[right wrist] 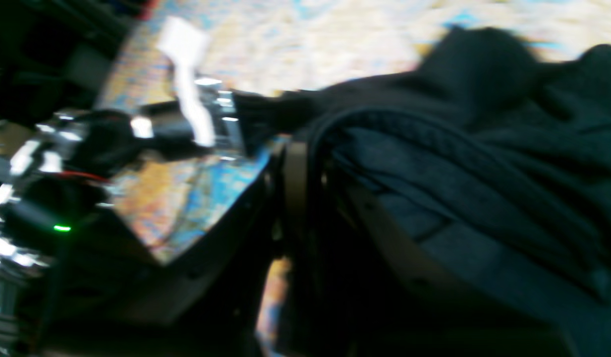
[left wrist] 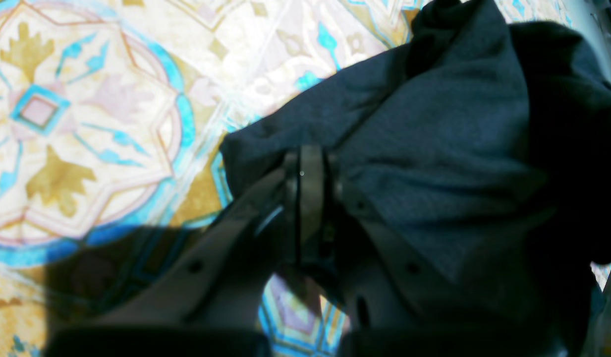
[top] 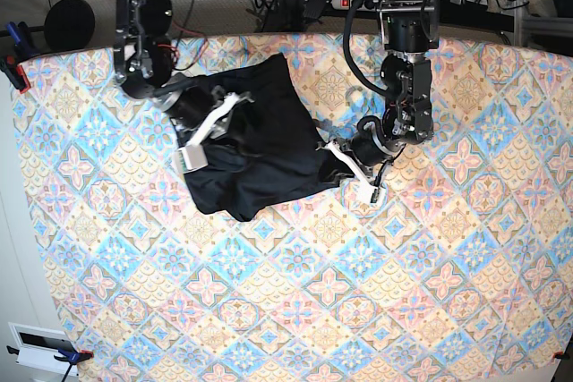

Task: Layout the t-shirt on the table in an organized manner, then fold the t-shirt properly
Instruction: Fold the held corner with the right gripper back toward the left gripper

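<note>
Both my grippers are shut — left gripper (left wrist: pixel 305 163) empty at one edge, right gripper (right wrist: pixel 298 158) pinching the t-shirt opposite. Spreading grip, I judge — shirt lies bunched on the table (top: pixel 358 292).

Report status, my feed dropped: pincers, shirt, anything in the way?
Left pincer shut empty at the t-shirt edge. Right pincer shut on the shirt. Shirt bunched, not laid flat, on the table. Nothing else seen blocking.
</note>
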You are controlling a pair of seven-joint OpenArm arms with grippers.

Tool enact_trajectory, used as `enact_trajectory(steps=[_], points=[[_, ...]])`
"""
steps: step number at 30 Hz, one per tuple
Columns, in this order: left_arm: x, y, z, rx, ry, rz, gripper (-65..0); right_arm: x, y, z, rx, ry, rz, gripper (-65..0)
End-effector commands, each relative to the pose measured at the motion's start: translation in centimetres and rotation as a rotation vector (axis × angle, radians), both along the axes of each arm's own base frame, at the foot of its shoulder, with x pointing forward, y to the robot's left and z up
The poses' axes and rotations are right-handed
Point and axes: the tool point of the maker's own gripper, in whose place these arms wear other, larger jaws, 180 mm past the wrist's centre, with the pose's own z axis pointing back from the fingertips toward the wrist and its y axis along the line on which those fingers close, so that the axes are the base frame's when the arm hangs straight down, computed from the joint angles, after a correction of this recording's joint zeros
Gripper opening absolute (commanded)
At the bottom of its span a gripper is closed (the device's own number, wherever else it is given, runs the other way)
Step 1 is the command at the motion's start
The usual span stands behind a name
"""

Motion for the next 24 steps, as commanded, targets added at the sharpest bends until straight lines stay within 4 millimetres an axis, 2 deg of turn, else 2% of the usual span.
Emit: enact_trajectory(steps=[1,6,13,17,24], points=[[-2.1,1.5,-2.5,0.112,0.119,-0.023,-65.0,0.5,0.6,1.6,0.04,-0.049,0.005,-65.0],[-2.2,1.5,-2.6,0.112,0.121,-0.022,-65.0,0.4,2.0,0.3,-0.049,-0.051,0.015,-65.0],[-2.2,1.5,-2.6,0.112,0.121,-0.022,-65.0,0.0,3.1,-3.6,-0.259,-0.019,0.036,-65.0],[-2.3,1.5,-2.7,0.112,0.123,-0.022,-65.0,-1.3,4.3,-6.1,-0.256,0.053,0.086,-64.9],[-2.3,1.5,-2.7,0.112,0.123,-0.022,-65.0,-2.0,6.5,-7.1,-0.21,0.053,0.12,-64.9]])
